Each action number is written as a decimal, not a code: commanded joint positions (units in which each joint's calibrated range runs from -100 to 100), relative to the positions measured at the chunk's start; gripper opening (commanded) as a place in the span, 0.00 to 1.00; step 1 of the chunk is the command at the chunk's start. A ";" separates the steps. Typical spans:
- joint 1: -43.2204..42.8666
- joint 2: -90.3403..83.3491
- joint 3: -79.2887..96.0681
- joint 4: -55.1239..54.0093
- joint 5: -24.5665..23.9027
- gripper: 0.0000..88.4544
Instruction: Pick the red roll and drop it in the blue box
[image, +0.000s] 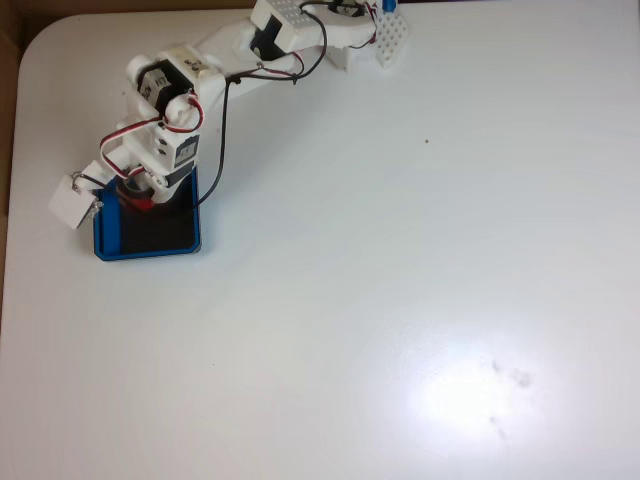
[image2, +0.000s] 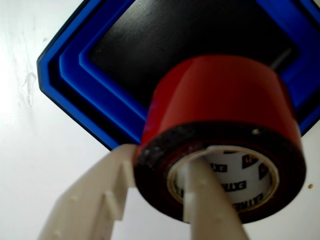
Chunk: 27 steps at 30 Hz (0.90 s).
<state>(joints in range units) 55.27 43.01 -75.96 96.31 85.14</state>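
Observation:
The red roll (image2: 220, 95) is a ring of red tape with a dark rim, and it hangs just above the blue box (image2: 75, 75). My gripper (image2: 160, 155) is shut on the roll's wall, with one finger inside the hollow centre and the other outside on the left. In the fixed view the gripper (image: 135, 192) points down over the upper left part of the blue box (image: 150, 254). There a sliver of the red roll (image: 138, 201) shows under the wrist. The arm hides part of the box's black floor.
The arm's base and a white perforated block (image: 392, 40) stand at the table's top edge. The table's rounded left edge (image: 12, 200) runs close beside the box. The white tabletop (image: 420, 300) stretches to the right and towards the bottom.

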 joint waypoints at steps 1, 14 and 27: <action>0.76 -0.79 -4.36 0.48 -0.30 0.01; 0.86 -0.71 -3.91 0.48 -0.30 0.15; 0.57 -1.29 -4.00 0.39 0.32 0.15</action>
<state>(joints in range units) 55.47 43.01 -76.05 96.31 85.14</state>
